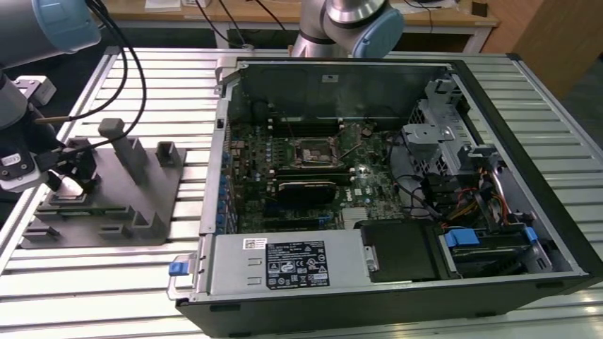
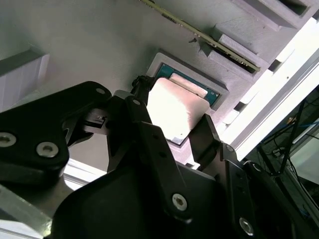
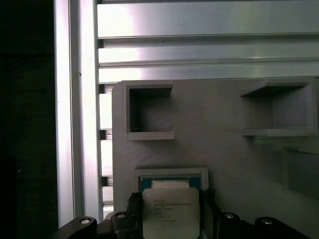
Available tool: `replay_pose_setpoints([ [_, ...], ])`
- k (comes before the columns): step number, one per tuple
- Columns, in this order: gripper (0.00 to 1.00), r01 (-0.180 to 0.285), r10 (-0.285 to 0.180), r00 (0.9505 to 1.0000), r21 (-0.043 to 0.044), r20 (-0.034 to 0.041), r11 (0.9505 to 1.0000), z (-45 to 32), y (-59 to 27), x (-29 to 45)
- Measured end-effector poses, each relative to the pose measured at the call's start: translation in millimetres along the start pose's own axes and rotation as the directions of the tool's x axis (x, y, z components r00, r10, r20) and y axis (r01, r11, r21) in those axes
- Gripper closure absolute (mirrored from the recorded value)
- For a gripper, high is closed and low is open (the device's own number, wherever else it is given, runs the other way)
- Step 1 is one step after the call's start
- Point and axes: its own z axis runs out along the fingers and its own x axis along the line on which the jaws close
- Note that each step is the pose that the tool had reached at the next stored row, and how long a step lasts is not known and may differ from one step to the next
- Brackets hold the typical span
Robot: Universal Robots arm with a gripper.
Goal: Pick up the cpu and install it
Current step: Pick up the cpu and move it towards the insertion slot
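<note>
Though the hand (image 2: 173, 107) straddles the cpu (image 3: 171, 211), lying flat, silver top up, I cannot tell if it grips.

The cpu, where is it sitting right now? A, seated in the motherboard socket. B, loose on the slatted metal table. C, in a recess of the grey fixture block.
C: in the first wrist view the cpu lies flat in a shallow square recess of the grey fixture block.
</note>
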Motion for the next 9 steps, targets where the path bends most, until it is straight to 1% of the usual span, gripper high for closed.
replay_pose_setpoints([
  [3, 0.42, 0.0, 0.0, 1.0, 0.0001, -0.0002, 1.0, 0.0, 0.0, 0.0],
  [4, 0.45, 0.0, 0.0, 1.0, 0.0001, -0.0001, 1.0, 0.1, 0.0, 0.0],
  [9, 0.45, 0.0, 0.0, 1.0, 0.0001, -0.0001, 1.0, 0.2, 0.0, 0.0],
])
